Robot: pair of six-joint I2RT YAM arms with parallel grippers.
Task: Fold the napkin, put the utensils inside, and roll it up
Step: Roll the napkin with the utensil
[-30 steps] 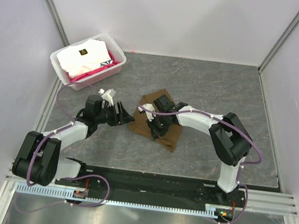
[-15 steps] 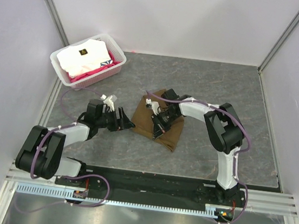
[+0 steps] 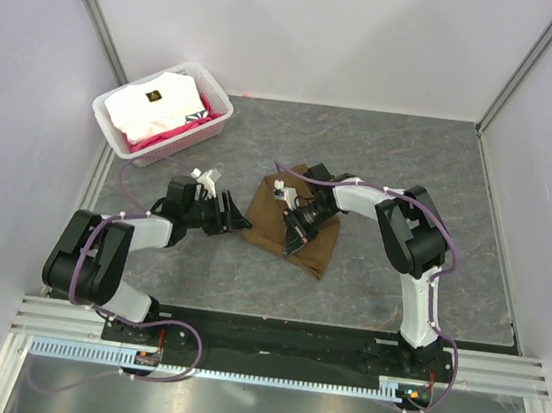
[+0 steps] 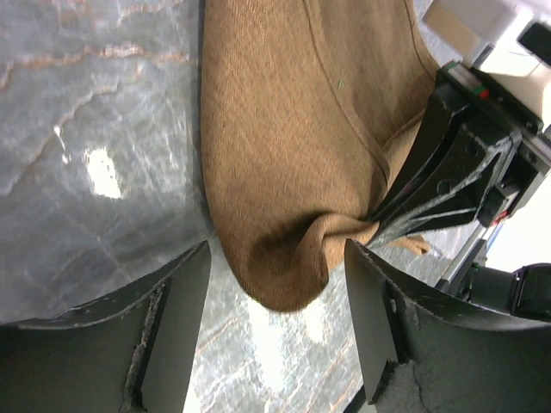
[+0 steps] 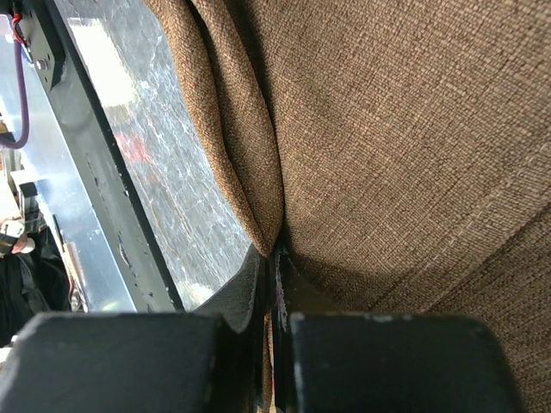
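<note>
1. From above, the large, soft, plain brown napkin [image 3: 313,248] lies folded near the middle of the grey, marble-patterned desk [image 3: 401,172]. An arm reaches in to it from each side.
2. Your right hand [image 5: 274,258] is closed. Its black fingers pinch a raised fold of the napkin tightly between them.
3. Your left hand [image 4: 275,323] is open at the napkin's left edge. Its two dark fingers stand either side of a rounded bulge of cloth, and neither seems to touch it.
4. The slim silvery utensil with the pale pink handle is not visible in any view. You cannot tell whether it sits inside the folds.
5. To do this step well, hold the right pinch firm and low so the layers do not slip apart.
6. Bring the left hand fully around the bulge and close on every layer before either arm pulls.
7. Move both hands together so the fold line runs straight.
8. The napkin is a coarse, matte weave with a stitched hem, and it is limp enough to sag into soft curves.
9. The desk is glossy and reflects the lights, so expect the cloth to slide on it.
10. A white plastic basket [image 3: 224,120] of white and pink cloths sits at the far left, well apart.
</note>
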